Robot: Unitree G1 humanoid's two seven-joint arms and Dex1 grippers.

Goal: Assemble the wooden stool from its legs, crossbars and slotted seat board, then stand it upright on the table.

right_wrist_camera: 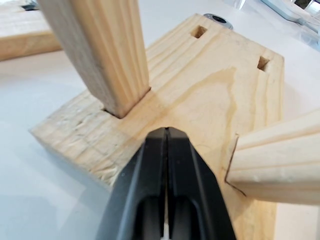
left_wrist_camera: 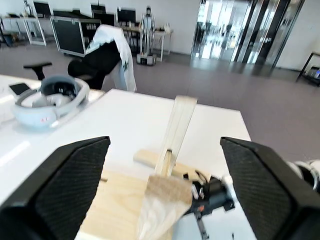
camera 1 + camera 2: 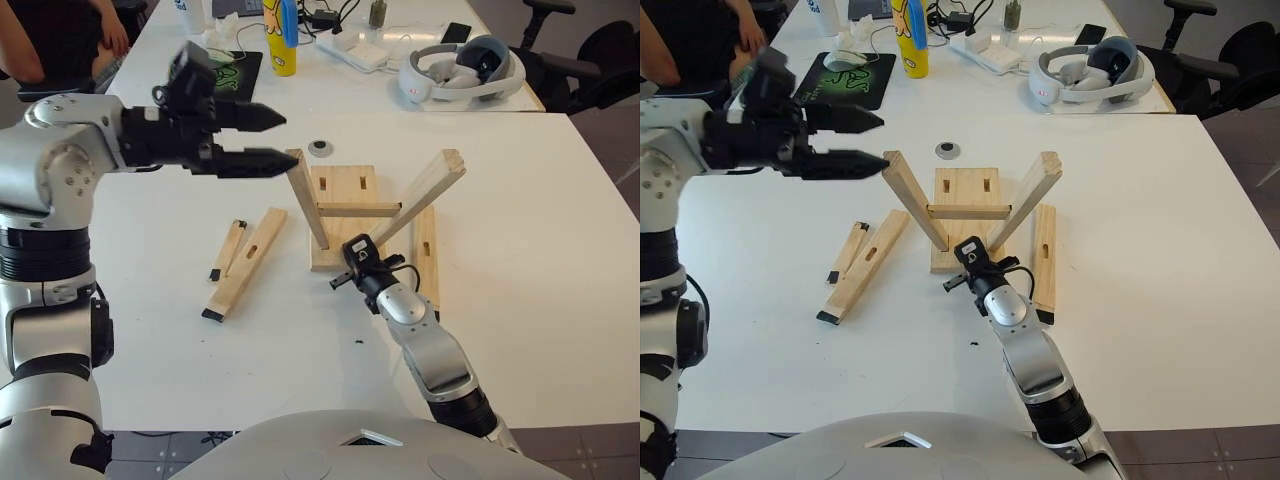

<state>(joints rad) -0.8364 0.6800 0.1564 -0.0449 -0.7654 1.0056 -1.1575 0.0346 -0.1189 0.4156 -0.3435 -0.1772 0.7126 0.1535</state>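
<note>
Seat board: flat on the table; its two near slots hold the left leg and the right leg, both leaning outward.
Left gripper: raised left of the seat board, fingers spread wide, tips just beside the left leg's top.
Right gripper: low at the seat board's near edge, between the standing legs, fingers pressed together on nothing.
Legs: four; one loose leg lies left of the seat board, the other loose leg right.
Crossbars: two; the fitted crossbar joins the standing legs, the loose crossbar lies farthest left.
</note>
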